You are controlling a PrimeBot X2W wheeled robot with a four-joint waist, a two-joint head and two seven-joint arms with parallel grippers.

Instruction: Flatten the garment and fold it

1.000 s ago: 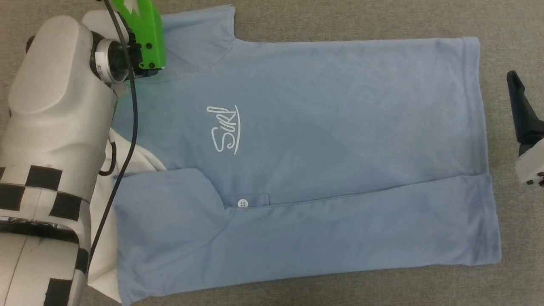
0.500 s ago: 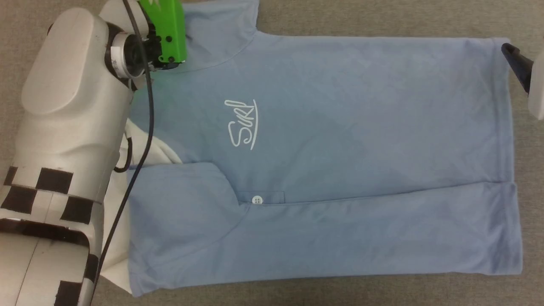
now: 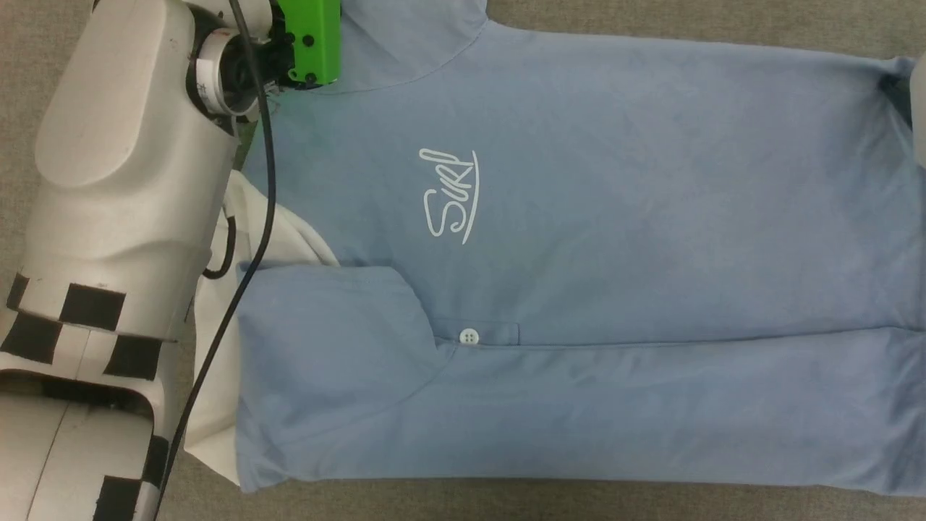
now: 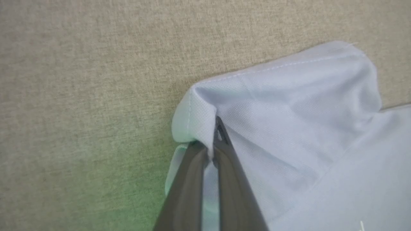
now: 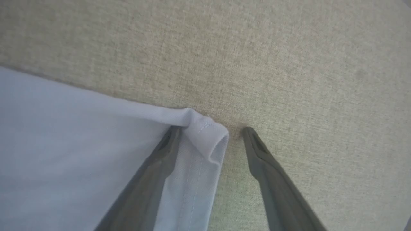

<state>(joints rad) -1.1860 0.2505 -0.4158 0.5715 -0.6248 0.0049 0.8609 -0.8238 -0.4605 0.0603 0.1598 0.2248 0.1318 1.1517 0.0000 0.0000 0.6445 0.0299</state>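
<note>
You're mid-fold: the garment (image 3: 615,217) lies flat on the beige woven surface (image 5: 289,64), near long edge already turned over. Left gripper (image 4: 215,134) is pinched tight on the far sleeve's stitched hem. Right gripper (image 5: 211,130) gapes wide, straddling the rolled bottom-hem corner, holding nothing. Next you likely need to close right on that corner, then lift both together, evenly. Soft, limp fine-pique knit; white collar (image 3: 210,376), small white button (image 3: 469,336).

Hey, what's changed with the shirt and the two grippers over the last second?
The right gripper moved in from beside the garment to its hem corner, jaws open astride it. The left gripper stays shut on the sleeve; the garment lies as before.
</note>
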